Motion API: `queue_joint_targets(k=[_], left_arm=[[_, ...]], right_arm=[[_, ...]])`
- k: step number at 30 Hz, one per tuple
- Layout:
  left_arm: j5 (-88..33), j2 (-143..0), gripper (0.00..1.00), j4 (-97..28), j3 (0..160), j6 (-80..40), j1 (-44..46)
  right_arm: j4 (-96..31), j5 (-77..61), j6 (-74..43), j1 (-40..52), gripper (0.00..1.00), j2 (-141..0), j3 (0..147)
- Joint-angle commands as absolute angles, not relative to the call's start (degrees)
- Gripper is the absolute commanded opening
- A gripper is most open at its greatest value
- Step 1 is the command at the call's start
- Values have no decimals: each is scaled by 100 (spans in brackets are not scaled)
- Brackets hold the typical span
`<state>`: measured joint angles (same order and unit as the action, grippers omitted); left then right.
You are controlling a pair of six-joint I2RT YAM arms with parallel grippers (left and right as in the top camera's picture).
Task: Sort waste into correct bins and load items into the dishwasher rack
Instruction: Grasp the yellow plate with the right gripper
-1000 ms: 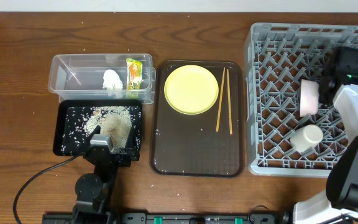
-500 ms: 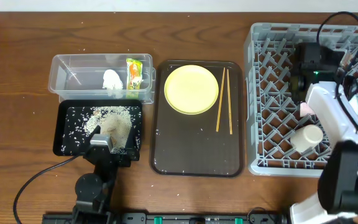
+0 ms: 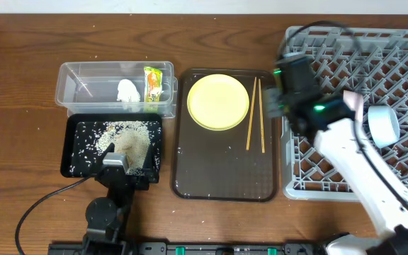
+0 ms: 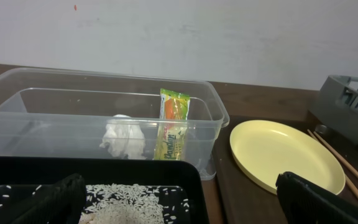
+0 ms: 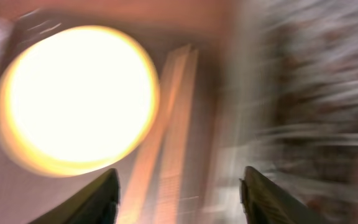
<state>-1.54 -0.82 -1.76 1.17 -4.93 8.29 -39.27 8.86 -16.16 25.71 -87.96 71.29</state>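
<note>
A clear tub [image 4: 104,81] stands far on the worktop [image 4: 260,99], holding a white paper wad [image 4: 124,135] and, just right of it, an upright snack wrapper [image 4: 173,124]. Nearer, a black tub [image 4: 92,165] holds rice [image 4: 129,202]. A yellow plate [image 4: 284,152] lies right, chopsticks [image 4: 344,158] beside it, near the grey rack [image 4: 350,106].

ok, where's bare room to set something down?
On the tray, the near half below the plate and chopsticks is open. So is the table left of the clear tub and black tub. Crowded: tray's far half; the right arm hangs over the rack's left edge.

Round yellow plate [image 3: 218,101], chopsticks [image 3: 251,113] just beside it
</note>
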Motion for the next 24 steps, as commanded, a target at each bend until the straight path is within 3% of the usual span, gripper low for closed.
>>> queue_joint_targets(k=[1, 4, 13, 17, 20, 24], left_arm=[[-80, -71, 100, -405, 27, -565, 801], [-80, -71, 100, -405, 27, -565, 801], [-80, -71, 100, -403, 27, -565, 801], [-80, -71, 100, -405, 27, -565, 801], [-80, -71, 100, -405, 27, -565, 801], [-80, -71, 100, -405, 27, -565, 801]], right_arm=[[-3863, -3, -3133, 2991, 57, -9476, 7096], [-3581, -32, -4180, 3124, 53, -10064, 7096], [-2952, -395, -5522, 3343, 52, -11306, 7096], [-2963, -414, -5614, 3345, 31, -11513, 7096], [-2971, -414, -5607, 3341, 4, -11467, 7102], [-2971, -316, -5325, 3288, 1, -11063, 7109]])
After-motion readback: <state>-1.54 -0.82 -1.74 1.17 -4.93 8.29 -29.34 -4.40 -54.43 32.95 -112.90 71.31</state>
